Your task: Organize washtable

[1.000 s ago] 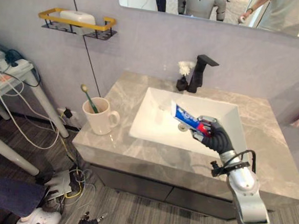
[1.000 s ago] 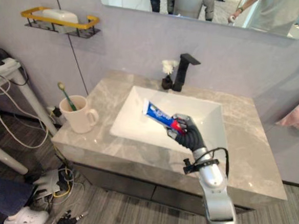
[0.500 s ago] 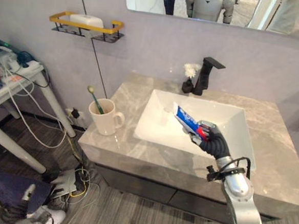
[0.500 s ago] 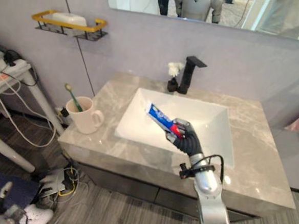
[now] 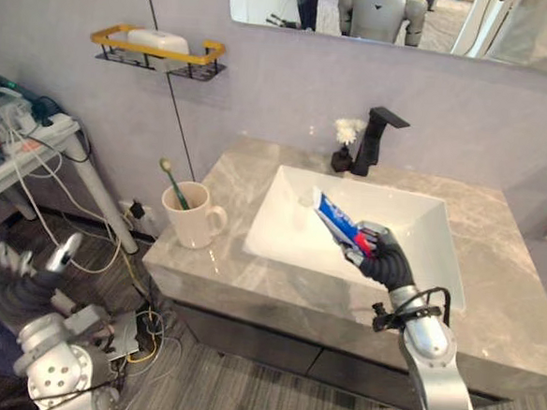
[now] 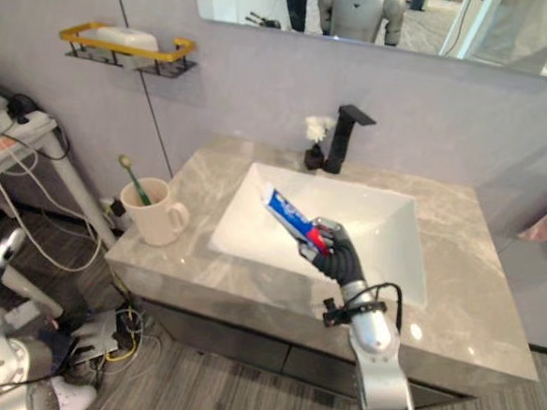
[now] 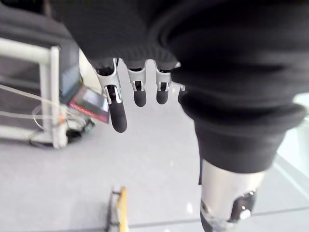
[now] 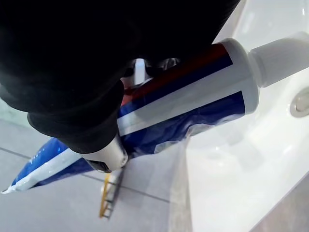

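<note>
Gripped toothpaste tube in right hand, fingers curled round it, above white sink. Held left hand low, left of countertop, fingers straight, empty.

I see a grey marbled counter with a white sink set into it. A cream mug stands near its front left corner, a toothbrush leaning inside. At the back rim rises a black faucet, a small white flower ornament just beside it. A wall shelf carries a white bar.
</note>
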Robot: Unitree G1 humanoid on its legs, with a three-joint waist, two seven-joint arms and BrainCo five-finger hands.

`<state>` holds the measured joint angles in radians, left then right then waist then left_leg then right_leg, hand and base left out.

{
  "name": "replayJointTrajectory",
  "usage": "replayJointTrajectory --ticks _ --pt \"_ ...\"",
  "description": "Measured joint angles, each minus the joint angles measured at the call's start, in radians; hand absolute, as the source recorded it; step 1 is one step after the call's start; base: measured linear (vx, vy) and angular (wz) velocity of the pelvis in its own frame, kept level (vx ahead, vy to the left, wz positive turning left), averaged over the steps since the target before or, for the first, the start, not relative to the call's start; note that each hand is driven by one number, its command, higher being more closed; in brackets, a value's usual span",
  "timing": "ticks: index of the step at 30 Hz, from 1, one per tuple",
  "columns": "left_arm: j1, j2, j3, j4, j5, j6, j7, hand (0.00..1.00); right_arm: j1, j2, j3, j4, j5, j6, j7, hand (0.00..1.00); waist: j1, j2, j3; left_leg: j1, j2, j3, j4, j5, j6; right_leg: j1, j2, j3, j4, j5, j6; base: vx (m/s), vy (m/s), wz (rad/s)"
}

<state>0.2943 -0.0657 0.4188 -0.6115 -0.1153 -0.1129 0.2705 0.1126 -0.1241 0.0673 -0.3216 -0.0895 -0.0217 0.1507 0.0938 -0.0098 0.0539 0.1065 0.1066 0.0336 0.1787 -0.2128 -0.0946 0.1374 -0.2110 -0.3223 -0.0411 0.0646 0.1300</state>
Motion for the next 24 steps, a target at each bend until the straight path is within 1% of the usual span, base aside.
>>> replayJointTrajectory --ticks 2,5,8,10,11,15,16,18,22,24 --pt "0.001 0.003 -0.056 -0.048 0.002 -0.014 -0.036 0.0 -0.015 0.001 0.025 0.0 0.0 0.0 0.0 1.0 -0.001 0.0 0.0 0.006 0.0 0.003 -0.003 0.002 0.0 0.001 0.0 0.003 0.0 0.0 0.0 0.0 -0.006 -0.03" --pt "0.001 0.004 -0.1 -0.065 0.002 -0.025 -0.07 0.0 -0.041 0.014 0.033 0.0 0.001 -0.002 -0.001 1.0 -0.001 0.001 0.001 0.009 0.0 0.005 -0.005 0.003 0.0 0.003 0.0 0.006 0.0 0.0 0.0 0.0 0.0 0.0" --pt "0.014 0.005 -0.151 -0.068 -0.001 -0.027 -0.098 0.0 -0.056 0.031 0.046 0.0 0.003 -0.01 -0.014 1.0 -0.001 0.001 0.0 0.012 0.0 0.006 -0.006 0.004 0.0 0.006 0.0 0.006 0.0 0.0 0.0 0.0 0.0 0.0" --pt "0.019 0.006 -0.185 -0.068 -0.004 -0.027 -0.102 0.0 -0.065 0.035 0.059 0.0 0.004 -0.012 -0.017 1.0 -0.001 0.001 0.001 0.012 0.0 0.006 -0.008 0.004 0.0 0.006 0.0 0.007 0.0 0.0 0.0 0.0 0.0 0.0" --pt "0.02 0.01 -0.211 -0.068 -0.013 -0.027 -0.119 0.0 -0.074 0.038 0.069 0.0 0.006 -0.012 -0.018 1.0 -0.001 0.001 0.001 0.012 0.0 0.006 -0.009 0.004 0.0 0.006 0.0 0.007 0.0 0.0 0.0 0.0 0.0 0.0" --pt "0.02 0.043 -0.306 -0.069 -0.069 -0.027 -0.164 0.0 -0.088 0.043 0.103 0.0 0.011 -0.025 -0.037 1.0 -0.001 -0.002 -0.001 0.016 0.0 0.005 -0.033 0.024 -0.001 -0.001 0.0 0.004 0.0 0.0 0.0 0.0 -0.006 0.01" --pt "0.02 0.044 -0.316 -0.069 -0.076 -0.027 -0.166 0.0 -0.088 0.044 0.107 0.0 0.011 -0.026 -0.042 1.0 -0.002 -0.002 -0.001 0.017 0.0 0.004 -0.037 0.026 -0.002 -0.001 0.0 0.003 0.0 0.0 0.0 0.01 -0.022 0.04" --pt "0.018 0.044 -0.375 -0.068 -0.129 -0.027 -0.18 0.0 -0.088 0.053 0.115 0.0 0.021 -0.031 -0.052 1.0 -0.002 -0.001 -0.001 0.019 0.0 0.004 -0.041 0.028 -0.003 -0.001 0.001 0.002 0.0 0.0 0.0 0.0 0.0 0.0" --pt "-0.003 0.07 -0.445 -0.066 -0.194 -0.027 -0.18 0.0 -0.11 0.06 0.142 0.003 0.04 -0.039 -0.086 1.0 -0.005 -0.002 -0.002 0.02 0.0 0.004 -0.041 0.029 -0.003 -0.001 0.001 0.003 0.0 0.0 0.0 0.0 0.0 0.0" --pt "-0.017 0.085 -0.471 -0.061 -0.232 -0.027 -0.181 0.0 -0.136 0.066 0.148 0.003 0.04 -0.047 -0.091 1.0 -0.015 -0.003 -0.002 0.022 0.0 0.004 -0.047 0.034 -0.003 -0.001 0.001 0.003 0.0 0.0 0.0 0.0 0.0 0.0"
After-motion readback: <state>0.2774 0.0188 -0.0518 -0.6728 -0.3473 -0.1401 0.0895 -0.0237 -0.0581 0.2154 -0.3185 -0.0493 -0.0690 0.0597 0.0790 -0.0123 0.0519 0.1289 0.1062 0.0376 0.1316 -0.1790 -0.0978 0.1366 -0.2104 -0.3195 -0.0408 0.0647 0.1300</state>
